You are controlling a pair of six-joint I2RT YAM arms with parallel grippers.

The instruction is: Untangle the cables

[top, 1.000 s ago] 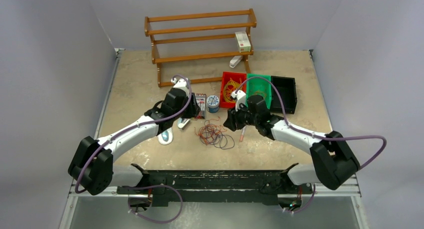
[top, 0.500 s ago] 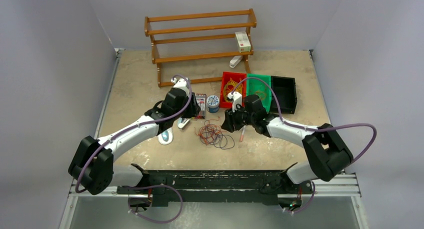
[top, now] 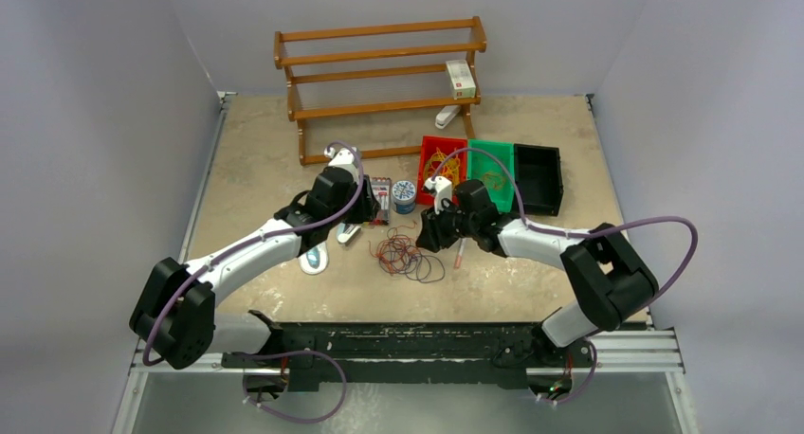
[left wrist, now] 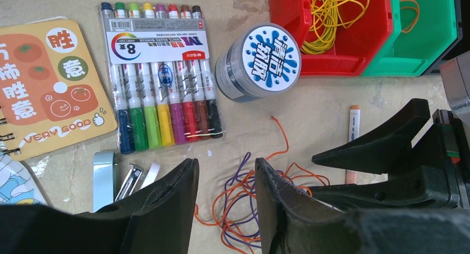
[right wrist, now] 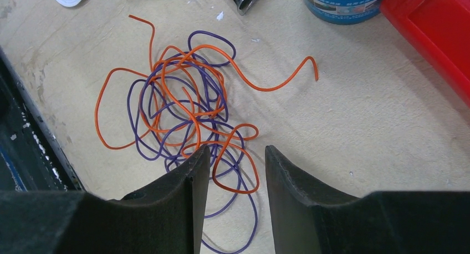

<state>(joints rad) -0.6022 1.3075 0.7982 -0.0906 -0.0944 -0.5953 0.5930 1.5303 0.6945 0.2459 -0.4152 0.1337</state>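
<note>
Cables (top: pixel 406 254) in orange and purple lie in one tangled heap on the table (top: pixel 256 150), between the two arms and a little in front of the red bin (left wrist: pixel 288 15). Some yellow cables (left wrist: pixel 332 10) lie inside this red bin. The left gripper (left wrist: pixel 224 171) hovers at the edge of the heap, its jaws apart and holding nothing. The right gripper (right wrist: pixel 235 154) hangs over the heap, jaws also apart; loops show under the gap, but no wire is pinched.

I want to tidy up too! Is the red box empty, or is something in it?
Not empty. The red box holds a loose bundle of yellow cables, seen from the left wrist.
</note>
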